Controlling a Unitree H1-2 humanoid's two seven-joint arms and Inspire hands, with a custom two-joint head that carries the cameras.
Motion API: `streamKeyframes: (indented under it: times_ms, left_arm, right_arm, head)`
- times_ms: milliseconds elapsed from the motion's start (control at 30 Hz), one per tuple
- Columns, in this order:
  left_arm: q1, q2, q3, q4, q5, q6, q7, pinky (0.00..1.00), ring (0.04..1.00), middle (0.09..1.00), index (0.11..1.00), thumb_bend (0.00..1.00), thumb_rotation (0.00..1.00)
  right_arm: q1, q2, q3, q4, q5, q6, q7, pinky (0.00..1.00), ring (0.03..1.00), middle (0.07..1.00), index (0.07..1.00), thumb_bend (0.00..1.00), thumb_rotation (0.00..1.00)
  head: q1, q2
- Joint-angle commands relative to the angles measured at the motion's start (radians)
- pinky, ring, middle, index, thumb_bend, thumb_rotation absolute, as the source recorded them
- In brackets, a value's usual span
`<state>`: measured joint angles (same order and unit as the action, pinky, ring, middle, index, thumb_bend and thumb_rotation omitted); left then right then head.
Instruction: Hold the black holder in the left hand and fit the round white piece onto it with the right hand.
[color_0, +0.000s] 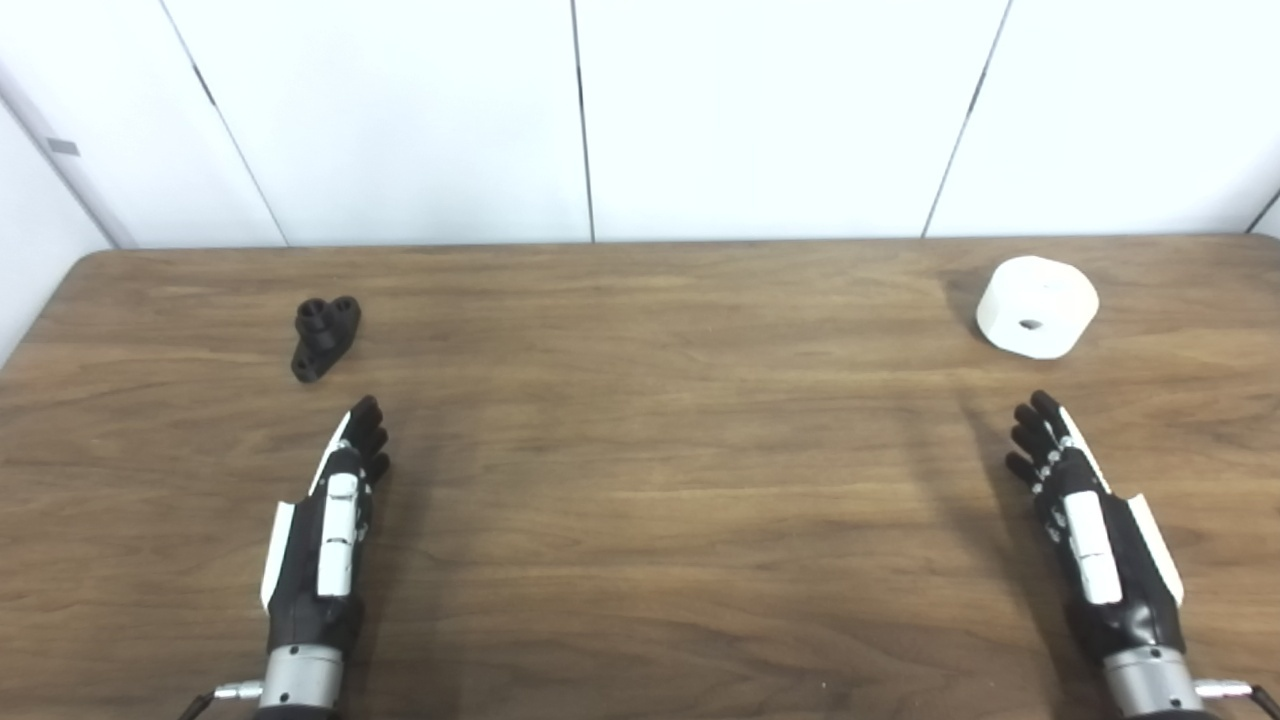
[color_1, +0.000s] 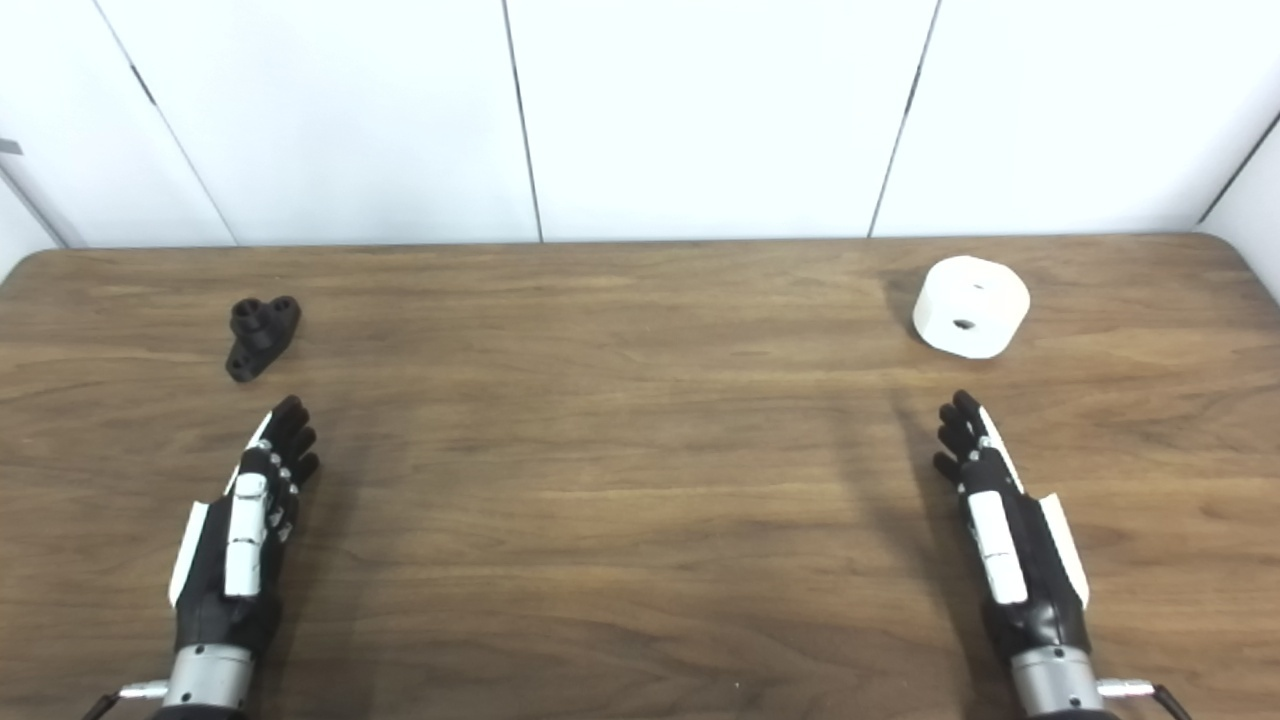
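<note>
Left eye view shows the black holder (color_0: 325, 337) lying just ahead of the left hand (color_0: 330, 530), the white piece (color_0: 1037, 306) ahead of the right hand (color_0: 1095, 535), both hands empty with fingers extended.

Table (color_0: 640, 480): near edge and right side cut off. Both forearms cut off at the bottom edge.

Bright, even light from overhead washes the white wall panels (color_0: 780, 110) nearly featureless. Soft shadows stretch along the desk (color_0: 640, 450) beside each hand. The pictures are slightly soft throughout, and the desk's far edge bows at the corners.
</note>
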<state>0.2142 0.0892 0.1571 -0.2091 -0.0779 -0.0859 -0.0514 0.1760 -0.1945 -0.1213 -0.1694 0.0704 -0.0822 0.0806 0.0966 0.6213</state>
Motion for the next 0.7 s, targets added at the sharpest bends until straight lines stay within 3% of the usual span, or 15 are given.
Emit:
streamKeyframes:
  times_ms: [0, 233, 433, 533, 667]
  left_arm:
    - [0.016, 0.009, -0.004, -0.006, -0.004, -0.009, -0.002, 0.99, 0.976, 0.973, 0.963, 0.47, 0.98]
    - [0.023, 0.010, -0.010, -0.017, -0.006, 0.008, -0.006, 1.00, 0.993, 0.990, 0.976, 0.45, 0.95]
    - [0.021, 0.016, -0.012, 0.003, -0.007, -0.025, -0.017, 1.00, 0.997, 0.991, 0.982, 0.44, 0.98]
    - [0.019, 0.014, -0.013, 0.009, -0.025, -0.026, -0.029, 1.00, 1.000, 0.999, 0.989, 0.47, 0.95]
    - [0.020, -0.001, -0.020, 0.008, 0.020, -0.021, -0.013, 0.99, 0.981, 0.984, 0.971, 0.48, 0.92]
  right_arm:
    - [0.007, 0.003, 0.000, 0.024, 0.009, 0.010, 0.001, 1.00, 0.959, 0.957, 0.965, 0.60, 0.97]
    - [0.010, -0.005, 0.003, 0.033, 0.001, -0.007, 0.005, 1.00, 0.957, 0.958, 0.966, 0.57, 0.99]
    - [0.009, -0.004, 0.003, 0.035, -0.004, -0.012, 0.003, 1.00, 0.952, 0.955, 0.965, 0.56, 1.00]
    - [0.010, -0.004, 0.002, 0.036, 0.001, -0.013, 0.004, 1.00, 0.952, 0.953, 0.961, 0.56, 1.00]
    - [0.009, -0.016, -0.003, 0.056, 0.022, -0.028, 0.019, 1.00, 0.960, 0.961, 0.966, 0.56, 0.98]
  head:
    - [0.004, 0.000]
    - [0.009, -0.007]
    - [0.010, -0.007]
    - [0.030, -0.027]
    - [0.116, -0.072]
